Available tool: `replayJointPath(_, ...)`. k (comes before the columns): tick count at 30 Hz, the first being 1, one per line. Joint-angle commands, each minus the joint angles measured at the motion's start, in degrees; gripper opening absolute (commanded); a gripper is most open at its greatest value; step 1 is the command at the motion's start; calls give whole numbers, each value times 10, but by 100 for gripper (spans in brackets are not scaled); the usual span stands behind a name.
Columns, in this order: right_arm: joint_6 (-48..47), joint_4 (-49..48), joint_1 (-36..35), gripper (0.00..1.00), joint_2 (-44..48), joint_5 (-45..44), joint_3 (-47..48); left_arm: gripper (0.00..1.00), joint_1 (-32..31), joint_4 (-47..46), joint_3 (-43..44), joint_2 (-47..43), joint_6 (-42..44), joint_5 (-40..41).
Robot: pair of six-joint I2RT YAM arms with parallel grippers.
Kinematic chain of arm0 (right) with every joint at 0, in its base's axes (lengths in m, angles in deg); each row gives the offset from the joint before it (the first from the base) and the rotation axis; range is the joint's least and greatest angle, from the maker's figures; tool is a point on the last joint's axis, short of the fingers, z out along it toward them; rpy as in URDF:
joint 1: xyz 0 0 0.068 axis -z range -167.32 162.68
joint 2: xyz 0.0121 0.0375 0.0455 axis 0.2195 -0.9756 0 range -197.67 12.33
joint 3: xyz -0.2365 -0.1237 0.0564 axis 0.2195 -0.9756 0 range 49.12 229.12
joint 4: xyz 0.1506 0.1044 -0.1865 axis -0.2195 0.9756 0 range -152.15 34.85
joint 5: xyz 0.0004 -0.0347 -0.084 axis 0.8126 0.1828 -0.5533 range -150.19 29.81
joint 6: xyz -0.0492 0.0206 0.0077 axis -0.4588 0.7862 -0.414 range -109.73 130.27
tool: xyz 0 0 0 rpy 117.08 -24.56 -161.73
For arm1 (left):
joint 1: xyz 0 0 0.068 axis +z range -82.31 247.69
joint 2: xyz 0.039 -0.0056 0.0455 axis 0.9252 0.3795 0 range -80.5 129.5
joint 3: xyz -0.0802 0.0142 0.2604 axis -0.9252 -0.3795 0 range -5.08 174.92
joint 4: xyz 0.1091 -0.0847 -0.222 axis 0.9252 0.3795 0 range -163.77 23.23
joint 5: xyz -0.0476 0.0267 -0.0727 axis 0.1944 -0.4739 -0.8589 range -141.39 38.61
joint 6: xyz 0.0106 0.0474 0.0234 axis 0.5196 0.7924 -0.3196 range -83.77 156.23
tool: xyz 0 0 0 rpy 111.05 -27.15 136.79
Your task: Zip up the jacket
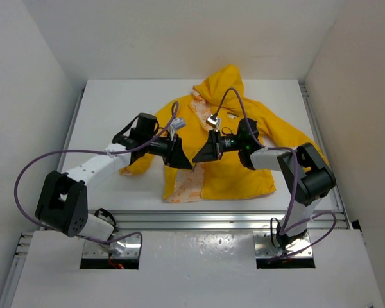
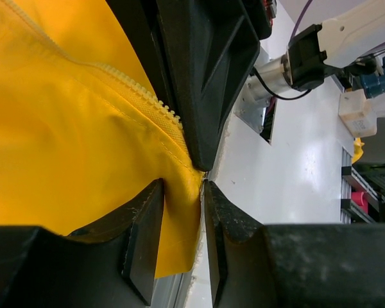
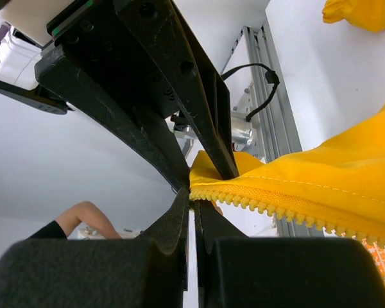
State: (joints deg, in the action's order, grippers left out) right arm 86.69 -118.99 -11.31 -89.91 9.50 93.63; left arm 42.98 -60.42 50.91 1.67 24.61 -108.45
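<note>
Closest to the lens, the left gripper [image 2: 183,187] has its jaws partly apart with the front edge of the jacket [image 1: 234,176] hanging in the gap, a sliver of light showing beside one finger, so no clamp yet. That jacket lies spread on the white table [image 1: 115,109], hood away from the arms, front open with patterned lining showing near the bottom hem. Further over, the right gripper [image 3: 191,192] is closed tight, pinching the end of the zipper [image 3: 276,204] teeth
</note>
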Motion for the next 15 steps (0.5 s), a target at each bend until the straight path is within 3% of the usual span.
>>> replayJointPath(1, -15, -20, -2, 0, 14, 7, 27, 36, -5, -5, 20, 0, 12, -8)
replayJointPath(10, -16, -21, -7, 0, 14, 11, 26, 22, -5, -5, 20, 5, 12, -18)
replayJointPath(15, -23, -18, -11, 0, 12, 8, 27, 23, -10, -10, 31, 5, 6, -24)
